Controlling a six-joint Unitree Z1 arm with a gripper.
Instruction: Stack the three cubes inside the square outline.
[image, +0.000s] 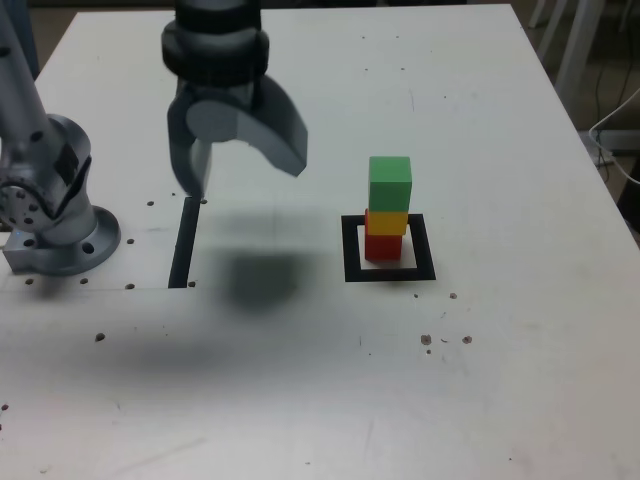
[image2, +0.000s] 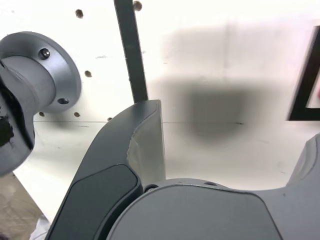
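The three cubes stand stacked inside the square outline (image: 389, 250): red cube (image: 383, 245) at the base, yellow cube (image: 388, 221) in the middle, green cube (image: 390, 183) on top. The green one sits slightly offset toward the exterior view's right. My gripper (image: 245, 170) hangs open and empty above the table, well to the exterior view's left of the stack. In the wrist view its dark fingers (image2: 135, 150) spread wide over bare white table, and only an edge of the square outline (image2: 305, 85) shows.
A narrow black strip (image: 183, 243) lies on the white table below the gripper, also seen as the black strip (image2: 131, 50) in the wrist view. The arm's grey base (image: 55, 215) stands at the exterior view's left. Small screw holes dot the table.
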